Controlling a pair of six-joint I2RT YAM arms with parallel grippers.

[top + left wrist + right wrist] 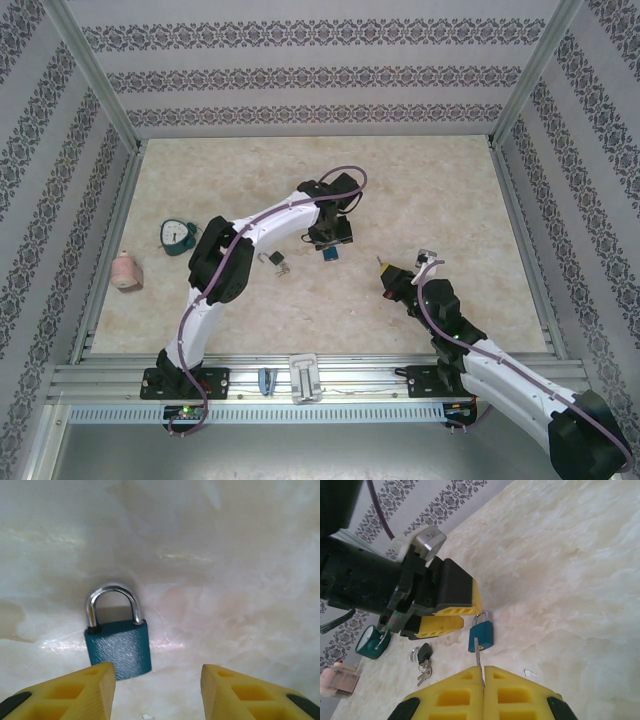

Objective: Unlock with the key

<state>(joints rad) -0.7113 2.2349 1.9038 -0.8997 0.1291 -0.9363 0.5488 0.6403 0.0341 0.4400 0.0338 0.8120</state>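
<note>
Bare tabletop (450, 200) lies open beyond the teal padlock (118, 650), mid-table, well clear of the walls (300, 80) — flat, shackle (90, 611) closed. Left gripper (157, 680) hangs just beside it, jaws apart; right gripper (483, 677) clamps the key (477, 652) — pointed towards it

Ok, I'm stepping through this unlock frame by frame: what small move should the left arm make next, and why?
Probably lower the left jaws, nudged toward the padlock, and close on its teal body. They stand open just short of it, the padlock lies loose on the table, and the right jaws are shut on the key. It likely needs steadying before the key goes in.
</note>
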